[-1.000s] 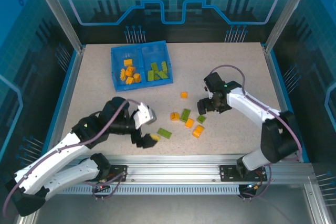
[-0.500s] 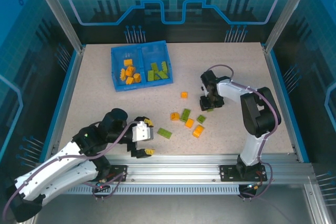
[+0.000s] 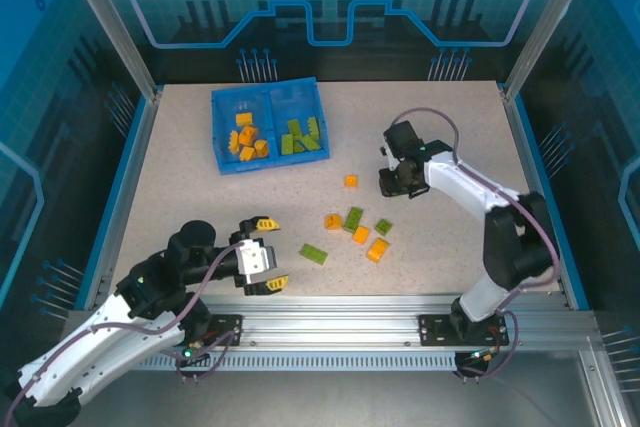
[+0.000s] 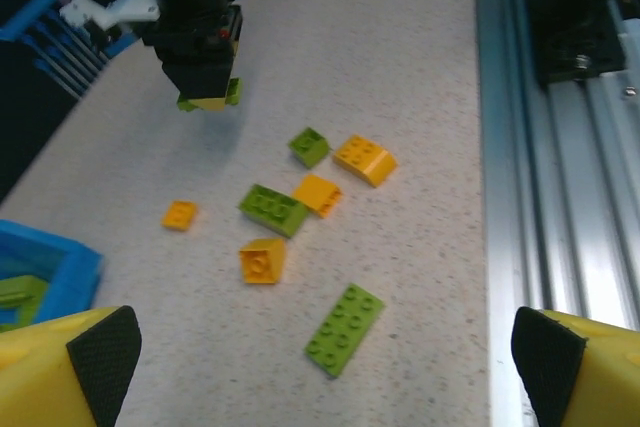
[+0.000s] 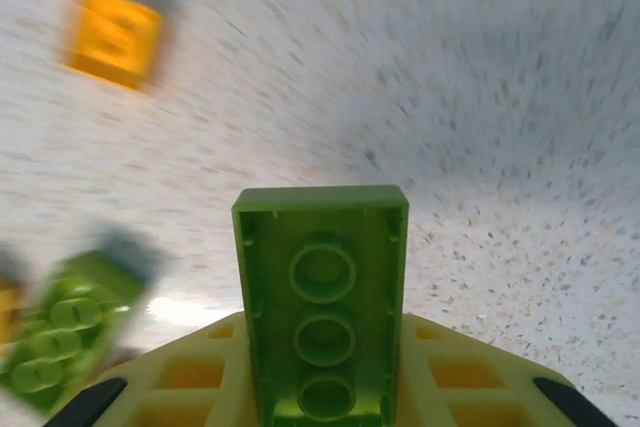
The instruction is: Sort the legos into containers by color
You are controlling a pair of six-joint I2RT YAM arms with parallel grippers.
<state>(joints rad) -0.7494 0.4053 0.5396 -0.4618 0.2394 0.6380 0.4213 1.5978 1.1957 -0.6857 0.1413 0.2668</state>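
One green lego (image 5: pixel 322 327) is pinched by the right gripper (image 3: pixel 393 183); left gripper (image 3: pixel 270 253) spread wide at the worktop's (image 3: pixel 450 127) front edge.

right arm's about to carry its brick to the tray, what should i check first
1. Brick held: ok. The right gripper is shut on a green brick.
2. Correct bin: ok. The right compartment of the tray holds the green bricks; the orange bricks are on the other side.
3. Left gripper out of the way: ok. It is open and empty by the near edge.
4. Route: ok. One loose orange brick lies flat on the table near the way.
5. Height to clear the tray wall: cannot tell.
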